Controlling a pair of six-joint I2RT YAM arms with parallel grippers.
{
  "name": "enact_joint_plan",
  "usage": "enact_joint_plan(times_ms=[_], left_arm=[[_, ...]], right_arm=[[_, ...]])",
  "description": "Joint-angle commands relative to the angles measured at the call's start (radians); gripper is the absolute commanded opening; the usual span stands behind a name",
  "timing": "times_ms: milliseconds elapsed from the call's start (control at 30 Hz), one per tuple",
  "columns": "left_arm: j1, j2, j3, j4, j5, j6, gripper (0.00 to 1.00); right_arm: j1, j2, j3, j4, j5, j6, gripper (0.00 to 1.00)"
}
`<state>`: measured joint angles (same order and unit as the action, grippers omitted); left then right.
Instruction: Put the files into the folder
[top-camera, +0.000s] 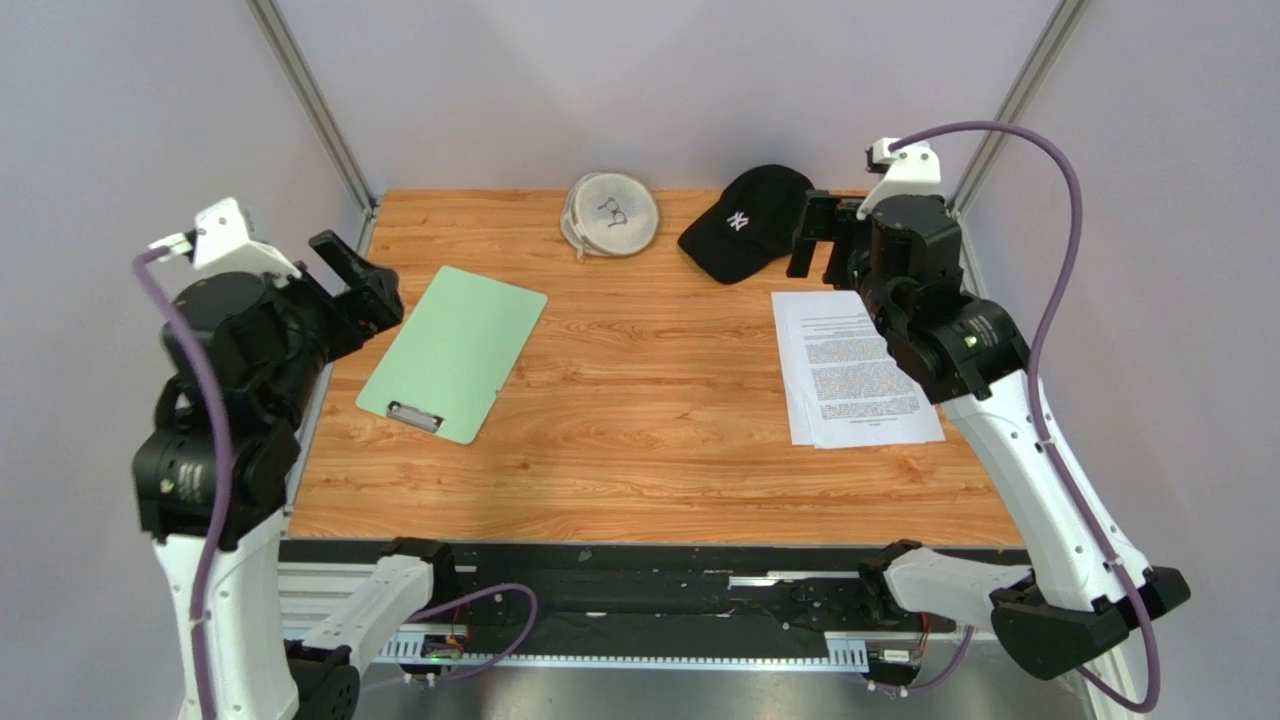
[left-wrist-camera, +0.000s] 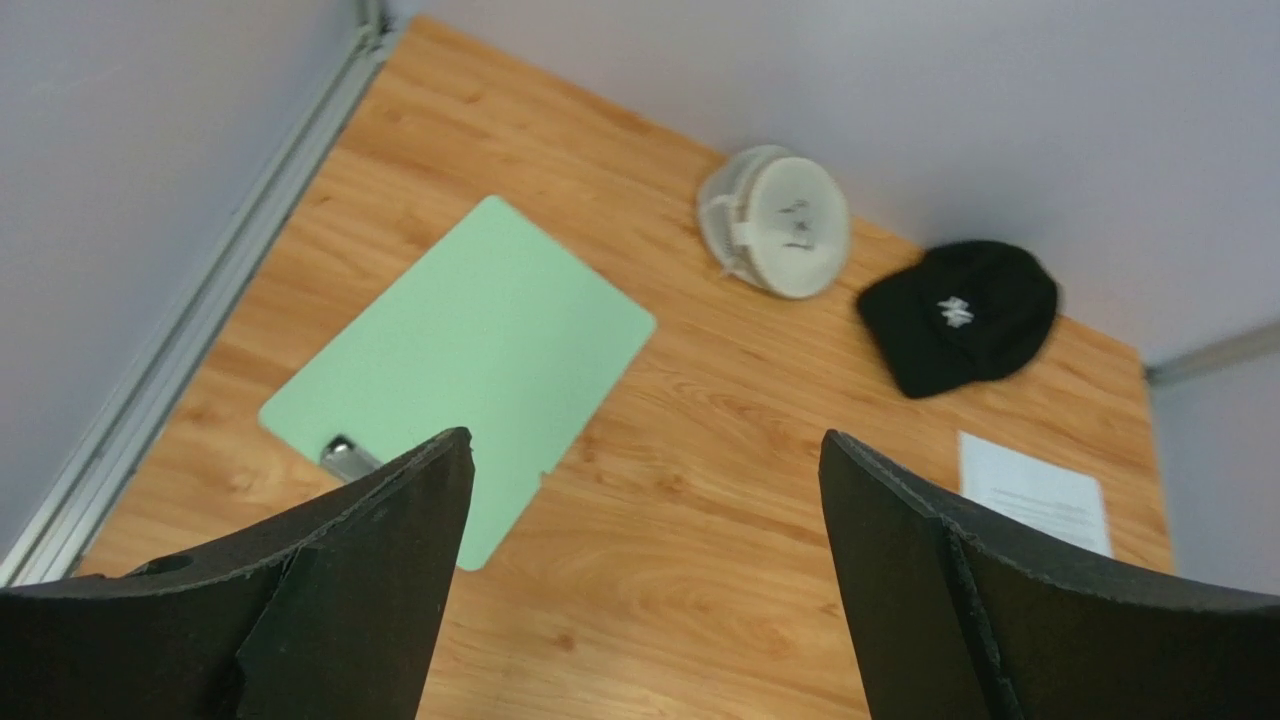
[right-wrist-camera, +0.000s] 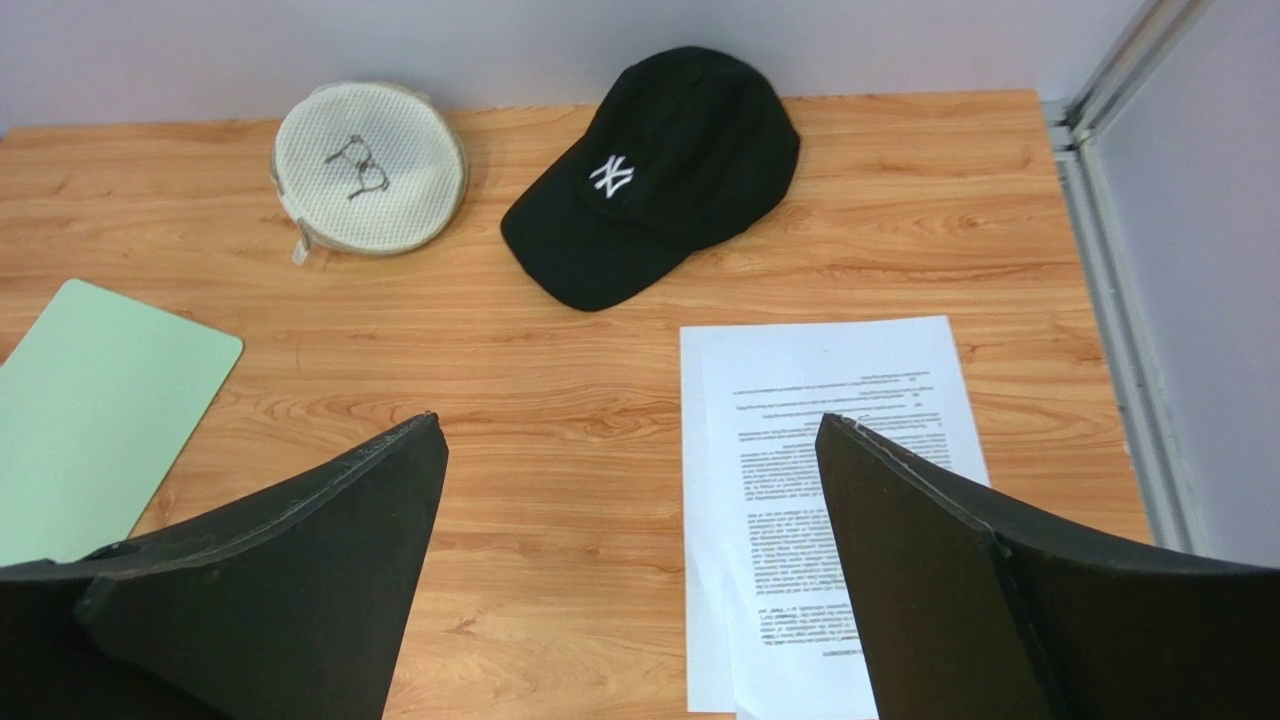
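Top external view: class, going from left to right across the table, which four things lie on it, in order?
green folder → round white mesh pouch → black cap → printed files

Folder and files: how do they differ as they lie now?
The folder is plain mint green; the files are white with black print facing up. The folder lies skewed at the left; the files lie nearly square at the right. The folder carries a metal clip at its near end; the files have none. Both lie flat on the wooden table.
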<state>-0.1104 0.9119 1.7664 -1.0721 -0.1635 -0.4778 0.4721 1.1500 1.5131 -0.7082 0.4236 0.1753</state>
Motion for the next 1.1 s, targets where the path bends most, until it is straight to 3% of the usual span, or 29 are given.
enact_joint_plan(times_ms=[0,100,200,400,500,833,1067], left_arm=[[0.003,0.035,-0.212,-0.080,-0.266,-0.116,0.96],[0.035,0.073,-0.366,-0.080,-0.343,-0.247,0.99],[0.159,0.151,-0.438,-0.092,-0.262,-0.332,0.99],[0.307,0.272,-0.686,0.111,-0.199,-0.432,0.99],[0.365,0.350,-0.769,0.197,-0.042,-0.485,0.99],[0.389,0.648,-0.677,0.199,-0.131,-0.611,0.99],[0.430,0.791,-0.642,0.214,-0.117,-0.668,0.88]], right_arm=[[-0.004,0.071,-0.016,-0.004,-0.109,0.070,1.00],[0.010,0.137,-0.039,0.001,-0.193,0.105,1.00],[0.058,0.186,-0.094,0.050,-0.236,0.119,1.00],[0.124,0.299,-0.169,0.187,-0.409,0.185,1.00],[0.167,0.367,-0.151,0.191,-0.447,0.191,1.00],[0.180,0.349,-0.245,0.270,-0.427,0.176,1.00],[0.180,0.318,-0.272,0.262,-0.344,0.128,1.00]])
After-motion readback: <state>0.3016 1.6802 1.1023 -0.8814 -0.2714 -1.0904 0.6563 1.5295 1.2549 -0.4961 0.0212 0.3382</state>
